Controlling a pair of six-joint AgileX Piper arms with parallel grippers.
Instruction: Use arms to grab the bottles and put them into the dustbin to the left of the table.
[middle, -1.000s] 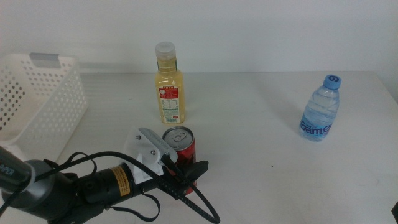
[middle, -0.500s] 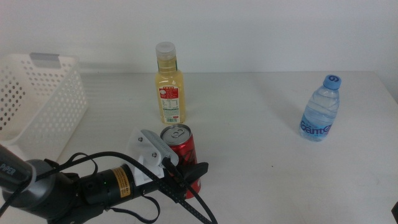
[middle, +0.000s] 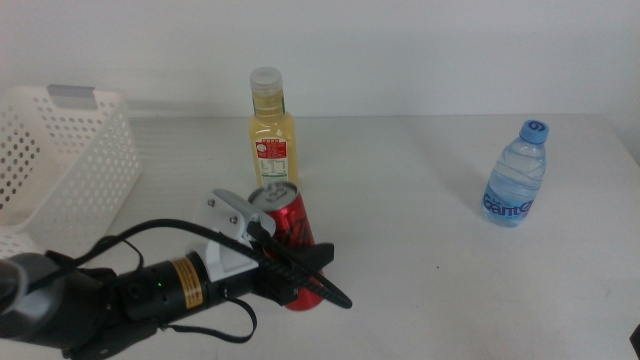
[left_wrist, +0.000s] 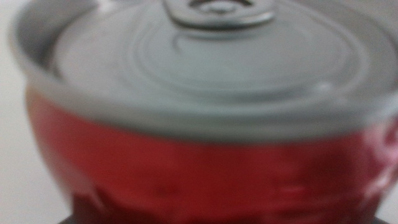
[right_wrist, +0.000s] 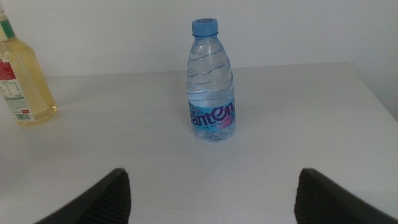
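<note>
Three drinks on the tabletop (middle: 400, 200), the red can (middle: 290, 240) as landmark.

Far left of the can stands the white dustbin (middle: 70, 170). The left gripper (middle: 295, 275) has its jaws clamped on the tilted can. Just behind the can: the juice bottle (middle: 272, 140). Well right: the water bottle (middle: 517, 175), with the right gripper (right_wrist: 208, 193) before it, jaws wide apart.

The red can (left_wrist: 205, 130) fills the left wrist view so closely that it is blurred, its base cut off, and only slivers of that gripper's jaws can be seen there. In the middle view the white dustbin (middle: 60, 170) runs off the left edge. The juice bottle (right_wrist: 22, 78) is cropped at the right wrist view's edge, its cap out of sight.
</note>
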